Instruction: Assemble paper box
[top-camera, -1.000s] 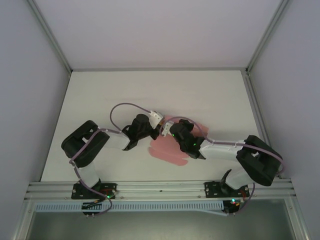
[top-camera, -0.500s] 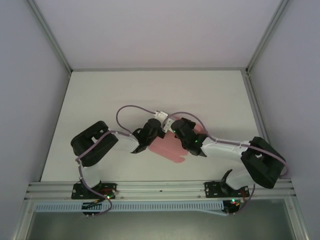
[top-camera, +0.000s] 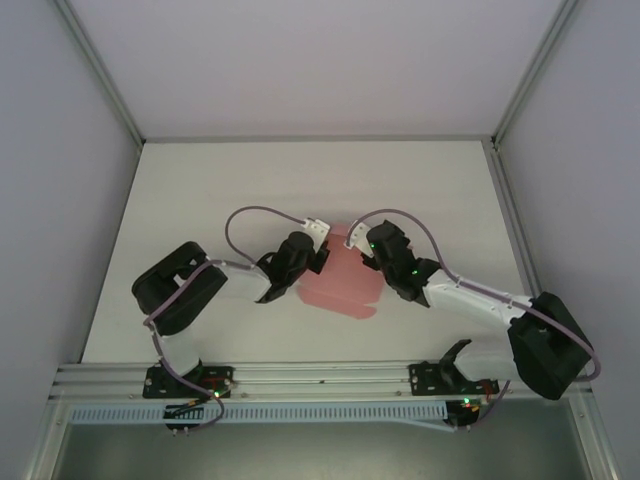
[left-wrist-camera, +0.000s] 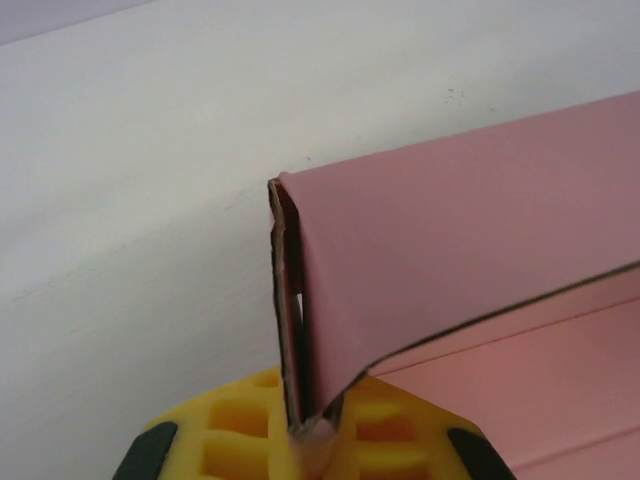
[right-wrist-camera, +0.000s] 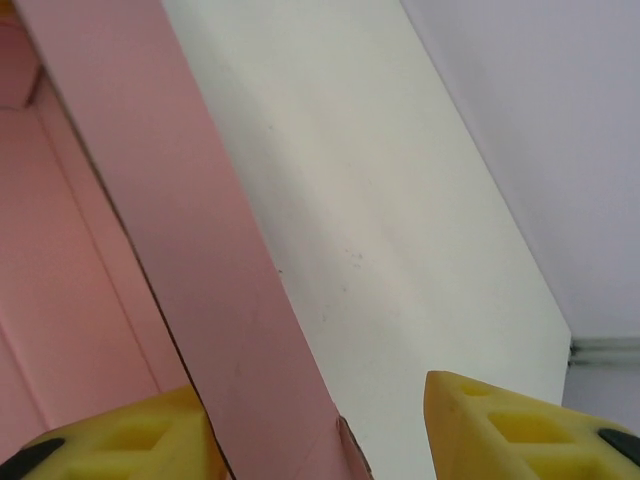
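The left gripper stays clamped on the box, which lies near the middle of the table, a little toward 6 o'clock, while the right gripper has just let go. A second ago both sat tight together over the pink board; now the right one has drawn off toward 3 o'clock and rests at the box's 2 o'clock corner, leaving more of the sheet uncovered. In the left wrist view the yellow pads of the left gripper pinch a doubled-over side wall of the box, standing upright at its 9 o'clock edge. In the right wrist view the right gripper has its fingers apart, bare table showing between them and a raised wall of the box just beside the left finger, held by nothing. The release suggests one fold is judged done, with the right arm free for the next wall.
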